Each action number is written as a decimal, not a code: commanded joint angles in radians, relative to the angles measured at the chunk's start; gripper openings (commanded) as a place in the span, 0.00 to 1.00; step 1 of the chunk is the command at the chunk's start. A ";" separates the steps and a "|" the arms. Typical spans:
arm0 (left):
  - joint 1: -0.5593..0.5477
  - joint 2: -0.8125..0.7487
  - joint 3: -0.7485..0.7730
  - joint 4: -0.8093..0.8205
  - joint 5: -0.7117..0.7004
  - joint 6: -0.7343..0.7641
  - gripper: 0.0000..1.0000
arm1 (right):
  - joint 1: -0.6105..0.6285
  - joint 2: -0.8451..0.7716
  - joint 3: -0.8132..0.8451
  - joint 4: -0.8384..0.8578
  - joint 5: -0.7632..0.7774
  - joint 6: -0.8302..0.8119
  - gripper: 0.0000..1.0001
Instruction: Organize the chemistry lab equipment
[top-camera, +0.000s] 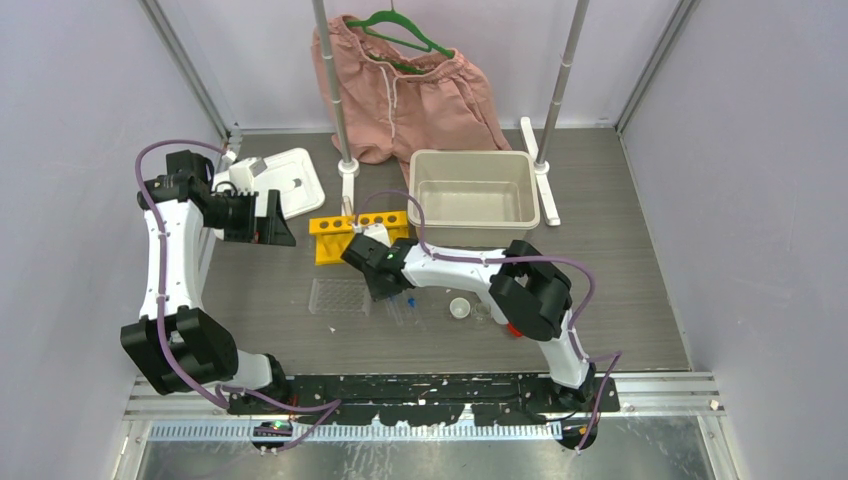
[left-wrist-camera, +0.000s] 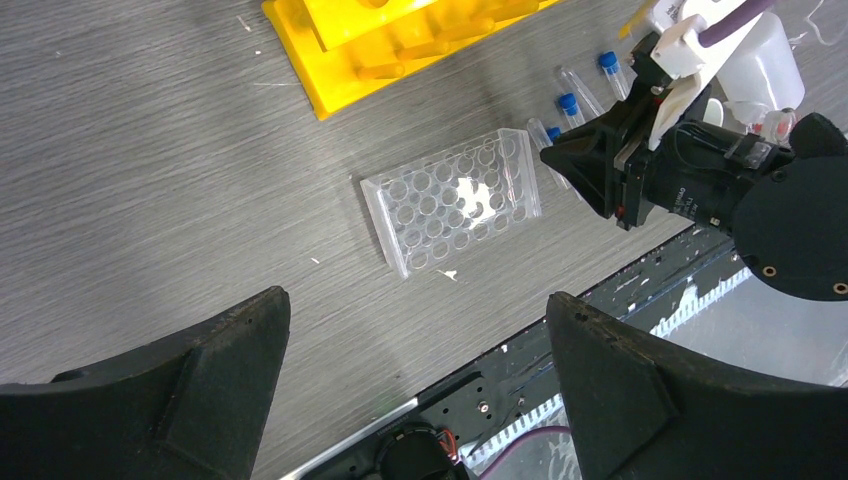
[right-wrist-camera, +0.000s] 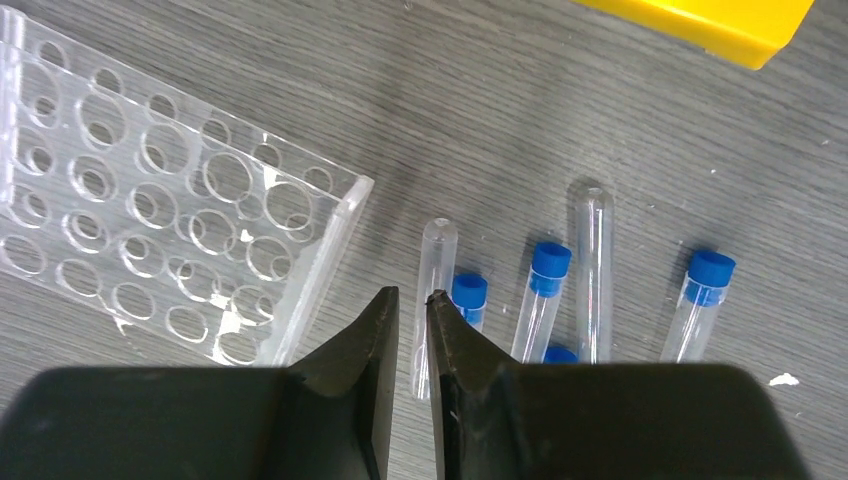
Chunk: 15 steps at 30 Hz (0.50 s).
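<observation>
Glossy clear plastic grid rack (right-wrist-camera: 170, 230), shiny yellow tube rack (right-wrist-camera: 700, 20), matt wood-grain table (right-wrist-camera: 500, 120)

A grey wood-grain worktop (top-camera: 620, 300) carries a beige plastic tub (top-camera: 472, 187) near the middle of its far edge, open side up. A flat white lid (top-camera: 295, 180) lies toward the far left corner. 2 metal poles (top-camera: 330, 90) rise near the far edge, 1 on each side of the tub, the right one on a white base bar (top-camera: 540, 170). Pink shorts (top-camera: 405, 95) hang on a green hanger (top-camera: 400, 28) above the far edge, between the poles.
</observation>
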 joint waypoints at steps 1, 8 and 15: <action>0.007 -0.041 0.031 -0.006 0.018 0.020 1.00 | -0.010 0.005 0.056 0.013 0.021 -0.004 0.23; 0.006 -0.051 0.029 -0.003 0.017 0.023 1.00 | -0.010 0.031 0.043 0.017 0.011 0.004 0.23; 0.007 -0.053 0.032 -0.003 0.025 0.019 1.00 | -0.014 0.041 0.030 0.034 0.003 0.007 0.23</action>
